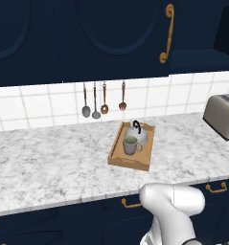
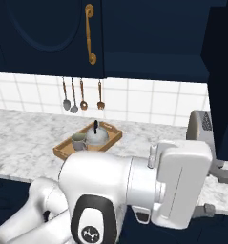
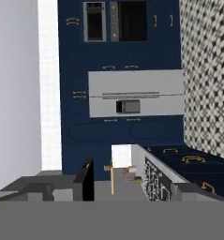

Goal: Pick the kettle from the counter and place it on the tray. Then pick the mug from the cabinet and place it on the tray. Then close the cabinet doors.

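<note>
wooden tray (image 1: 117, 156) sits on the marbled table (image 1: 49, 158), and both the kettle (image 1: 136, 134) and the mug (image 1: 130, 145) already stand inside it, the mug just in front of the kettle and touching or nearly touching it. so the step in hand looks to be shutting the cabinet doors. above the tray, one navy door (image 1: 120, 33) with a brass handle (image 1: 168, 33) appears closed. up and to the right of the tray, the other door (image 2: 222, 81) juts out edge-on, open, with the dark cabinet (image 2: 153, 64) inside showing beside it.

the claw (image 2: 215, 193) hangs off the arm's end to the right of the tray, near that open door, its fingers spread wide apart and holding nothing. to do it well, i would lay a finger flat on the door's outer face and sweep it round in an arc until it meets the frame.

a silver toaster (image 1: 223, 115) stands right of the tray, under the open door, and could be clipped by a low swing. four utensils (image 1: 104, 100) hang on the tiled wall behind the tray, well clear.
</note>
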{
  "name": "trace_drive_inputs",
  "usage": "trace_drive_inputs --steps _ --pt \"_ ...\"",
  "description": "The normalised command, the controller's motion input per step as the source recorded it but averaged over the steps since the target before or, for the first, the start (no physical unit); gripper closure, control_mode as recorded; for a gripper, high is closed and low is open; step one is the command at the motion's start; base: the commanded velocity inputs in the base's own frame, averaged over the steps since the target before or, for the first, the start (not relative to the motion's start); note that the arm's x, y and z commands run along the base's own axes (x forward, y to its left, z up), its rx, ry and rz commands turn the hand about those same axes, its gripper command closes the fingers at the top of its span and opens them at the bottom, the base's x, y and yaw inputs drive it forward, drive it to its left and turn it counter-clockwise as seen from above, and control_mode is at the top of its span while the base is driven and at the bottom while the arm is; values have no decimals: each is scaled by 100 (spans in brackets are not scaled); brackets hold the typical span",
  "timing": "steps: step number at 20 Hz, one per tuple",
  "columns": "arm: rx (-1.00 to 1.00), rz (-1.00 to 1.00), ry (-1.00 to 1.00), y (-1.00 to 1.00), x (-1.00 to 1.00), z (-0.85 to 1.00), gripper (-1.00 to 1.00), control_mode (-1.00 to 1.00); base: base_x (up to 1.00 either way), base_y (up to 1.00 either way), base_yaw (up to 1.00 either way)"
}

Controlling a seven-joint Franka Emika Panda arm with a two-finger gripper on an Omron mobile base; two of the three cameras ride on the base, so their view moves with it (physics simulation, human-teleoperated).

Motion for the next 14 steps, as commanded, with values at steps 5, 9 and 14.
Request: trace_drive_inputs --steps 5,9,14 --pt "-1 0 0 -28 -3 26 -100 -100 0 0 0" --pt "7 7 0 -17 15 11 -100 -100 0 0 0" --pt "22 32 0 -18 11 6 -100 -100 0 0 0"
